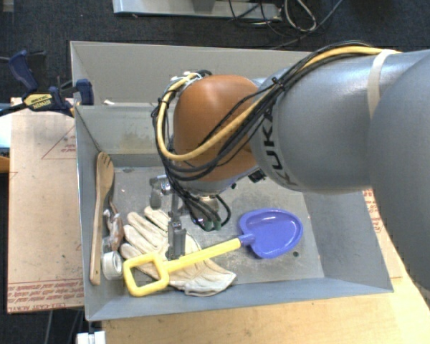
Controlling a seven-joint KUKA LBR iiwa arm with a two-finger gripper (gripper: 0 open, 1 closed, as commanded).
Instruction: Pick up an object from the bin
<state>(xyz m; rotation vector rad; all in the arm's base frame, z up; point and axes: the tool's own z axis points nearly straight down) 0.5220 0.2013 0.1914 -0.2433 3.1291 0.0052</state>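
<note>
Camera view. Gripper [175,249] low inside the bin [344,264], hanging under the orange cover [211,120], with yellow and black cables [201,153] looped round that cover. Impossible to tell whether clenched or released: too slim and dark from this angle.

Directly beneath the tip: a white glove [147,233], lying flat on the bin floor. Spreads away from the tip toward the left wall and also toward the near wall, where its cuff ends. Unclear whether the tip touches the cloth or hangs just above it.

Just on the near side of the tip: the yellow handle of a toy shovel [261,235], crossing over the glove at a slant. Loop grip of that handle down and to the left of the gripper, resting past the glove's edge. Blue blade off to the gripper's right, apart from the tip, flat on bare floor.

Farther left of the gripper, beyond the glove: a wooden spoon [104,172], lying along the left wall, bowl end toward the far side of the bin, handle end toward the near side.

Down and left of the gripper, between spoon and glove: a small silver cap [112,265], close beside the shovel's loop grip.
</note>
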